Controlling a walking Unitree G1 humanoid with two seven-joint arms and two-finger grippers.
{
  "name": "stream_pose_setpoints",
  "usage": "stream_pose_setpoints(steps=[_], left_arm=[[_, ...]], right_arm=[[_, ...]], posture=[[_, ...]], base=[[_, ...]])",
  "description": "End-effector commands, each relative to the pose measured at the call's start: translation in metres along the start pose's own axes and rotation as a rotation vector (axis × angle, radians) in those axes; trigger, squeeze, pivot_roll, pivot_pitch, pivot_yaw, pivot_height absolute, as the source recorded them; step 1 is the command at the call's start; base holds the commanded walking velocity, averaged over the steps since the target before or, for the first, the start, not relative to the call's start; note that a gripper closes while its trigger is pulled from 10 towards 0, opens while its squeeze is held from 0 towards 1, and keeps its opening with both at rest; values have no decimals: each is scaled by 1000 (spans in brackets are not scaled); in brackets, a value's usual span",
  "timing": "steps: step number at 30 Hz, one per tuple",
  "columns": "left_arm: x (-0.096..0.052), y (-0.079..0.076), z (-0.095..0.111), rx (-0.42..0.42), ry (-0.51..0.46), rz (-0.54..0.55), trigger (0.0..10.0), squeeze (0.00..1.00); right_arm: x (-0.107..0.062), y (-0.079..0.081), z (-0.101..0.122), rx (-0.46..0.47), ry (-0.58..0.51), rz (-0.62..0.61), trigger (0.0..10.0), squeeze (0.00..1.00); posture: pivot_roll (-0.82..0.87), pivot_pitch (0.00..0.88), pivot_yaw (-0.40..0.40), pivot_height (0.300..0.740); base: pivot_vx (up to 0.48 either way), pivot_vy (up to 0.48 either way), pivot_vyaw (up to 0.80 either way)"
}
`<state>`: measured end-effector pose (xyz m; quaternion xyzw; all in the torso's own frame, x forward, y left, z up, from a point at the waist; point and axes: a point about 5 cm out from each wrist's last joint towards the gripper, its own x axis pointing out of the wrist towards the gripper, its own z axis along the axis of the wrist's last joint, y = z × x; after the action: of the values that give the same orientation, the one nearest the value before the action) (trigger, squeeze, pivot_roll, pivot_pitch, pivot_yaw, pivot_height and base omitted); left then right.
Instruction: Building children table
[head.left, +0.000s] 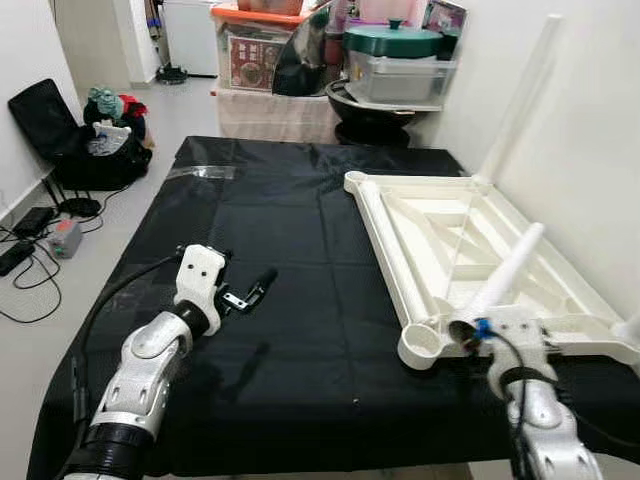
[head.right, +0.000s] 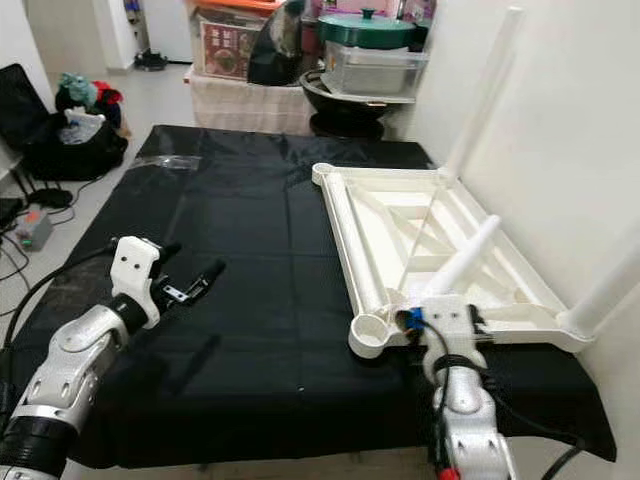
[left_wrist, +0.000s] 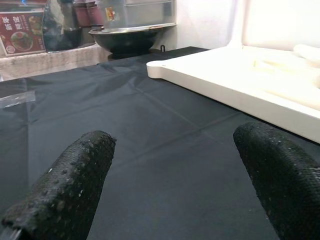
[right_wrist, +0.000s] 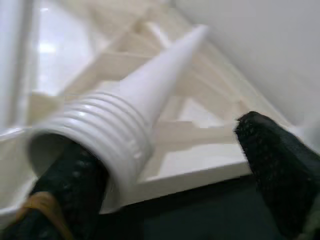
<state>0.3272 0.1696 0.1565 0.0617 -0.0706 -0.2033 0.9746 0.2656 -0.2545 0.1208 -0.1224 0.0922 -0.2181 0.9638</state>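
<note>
Judging by how things lie, the build is partway done. The white tabletop (head.left: 470, 250) lies upside down on the black cloth (head.left: 290, 250), along the cloth's right side next to the wall (head.left: 590, 120). One leg (head.left: 520, 95) already stands upright in the far corner, and what looks like another (head.right: 610, 285) rises from the near right corner by the wall. The near left corner socket (head.left: 423, 342) is an open round cup with nothing in it.

The right gripper (head.left: 475, 330) sits just beside that socket with a loose leg (head.left: 510, 268) at its fingers. The leg slants up and away over the underside ribs, its threaded end toward the gripper. In the right wrist view the fingers (right_wrist: 275, 165) are spread wide: one lies inside the hollow ribbed end of the leg (right_wrist: 125, 125), the other stands well off to the side, so the leg rests on the finger without being pinched.

The left gripper (head.left: 245, 292) hangs over bare cloth, well apart from the tabletop, its fingers (left_wrist: 75, 185) parted and holding nothing.

Left to do, as I read it: turn the threaded end into the empty socket, screw it home, fit any remaining corner, then set the piece on its legs.
</note>
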Motion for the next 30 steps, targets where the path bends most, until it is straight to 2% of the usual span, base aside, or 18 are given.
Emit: stream_pose_setpoints(steps=[1,2,3,9,10,13,24,26,29,30], left_arm=[[-1,-1,-3,4,10,2,10000,0],[-1,-1,-3,3,10,2,10000,0],[-1,-1,-3,3,10,2,10000,0],[-1,-1,-3,4,12,1,10000,0],[-1,-1,-4,5,13,1,10000,0],[-1,-1,-4,6,14,1,10000,0],[-1,-1,-3,8,13,2,10000,0],[0,1,-2,8,10,7,10000,0],[0,1,-2,7,9,8,10000,0],[1,4,2,-47,-9,23,10000,0]], right_arm=[[0,-4,-3,47,7,-46,4039,0],[0,-3,-4,53,10,-45,1412,0],[-1,-2,-6,62,12,-44,0,0],[-3,2,-8,100,9,-32,0,0],[-4,8,-7,132,-12,-12,0,0],[-5,12,-4,156,-37,2,0,0],[-3,14,-1,164,-75,-11,0,0],[-1,13,13,196,-163,-18,0,0],[-1,13,21,218,-209,-13,0,0],[-1,17,34,289,-277,38,0,0]], posture=[[22,0,-89,740],[21,0,-89,740],[21,0,-89,740],[19,0,-86,740],[20,0,-86,740],[19,0,-84,740],[25,0,-86,740],[27,0,-85,740],[27,0,-85,740],[27,0,-81,740]], base=[[0,0,0],[0,0,0],[0,0,0],[0,0,0],[0,0,0],[0,0,0],[0,0,0],[0,0,0],[0,0,0],[0,0,0]])
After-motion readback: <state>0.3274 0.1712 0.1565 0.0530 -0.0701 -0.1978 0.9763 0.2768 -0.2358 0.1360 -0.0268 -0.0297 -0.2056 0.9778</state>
